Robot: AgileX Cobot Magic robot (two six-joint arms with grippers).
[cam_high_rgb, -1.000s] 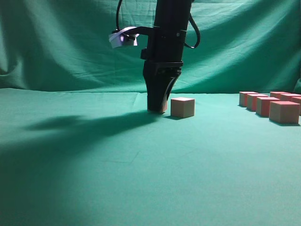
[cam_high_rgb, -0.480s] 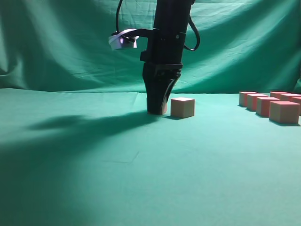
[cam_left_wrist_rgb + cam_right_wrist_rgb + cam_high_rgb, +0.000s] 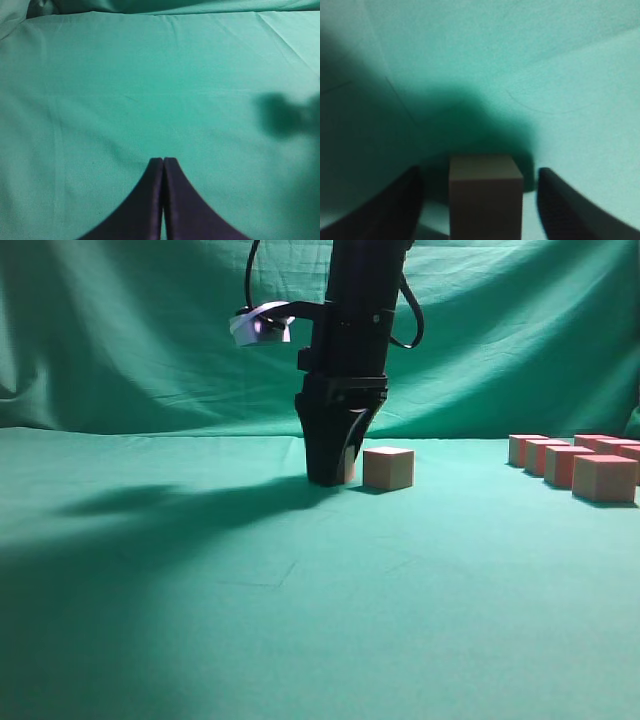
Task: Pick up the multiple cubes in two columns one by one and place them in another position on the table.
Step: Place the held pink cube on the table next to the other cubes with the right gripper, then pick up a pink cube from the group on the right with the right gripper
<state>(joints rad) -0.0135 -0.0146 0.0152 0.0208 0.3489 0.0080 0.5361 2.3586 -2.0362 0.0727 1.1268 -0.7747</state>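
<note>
My right gripper (image 3: pixel 330 478) stands tip-down on the table (image 3: pixel 300 620) near its middle. In the right wrist view its jaws (image 3: pixel 479 171) are open, with a tan-looking cube (image 3: pixel 485 200) between them and a gap on each side. In the exterior view that cube (image 3: pixel 348 466) is mostly hidden behind the fingers. A second cube (image 3: pixel 388 468) sits just to its right. Several reddish-pink cubes (image 3: pixel 575 462) stand in rows at the far right. My left gripper (image 3: pixel 163 161) is shut and empty over bare green cloth (image 3: pixel 150 75); it does not show in the exterior view.
A draped green backdrop (image 3: pixel 120 330) hangs behind the table. The right arm casts a dark shadow (image 3: pixel 150 510) over the left part of the cloth. A blurred shadow (image 3: pixel 285 115) lies at the right of the left wrist view.
The right gripper's fingers have spread wider around the cube on the table. The cubes have not moved.
</note>
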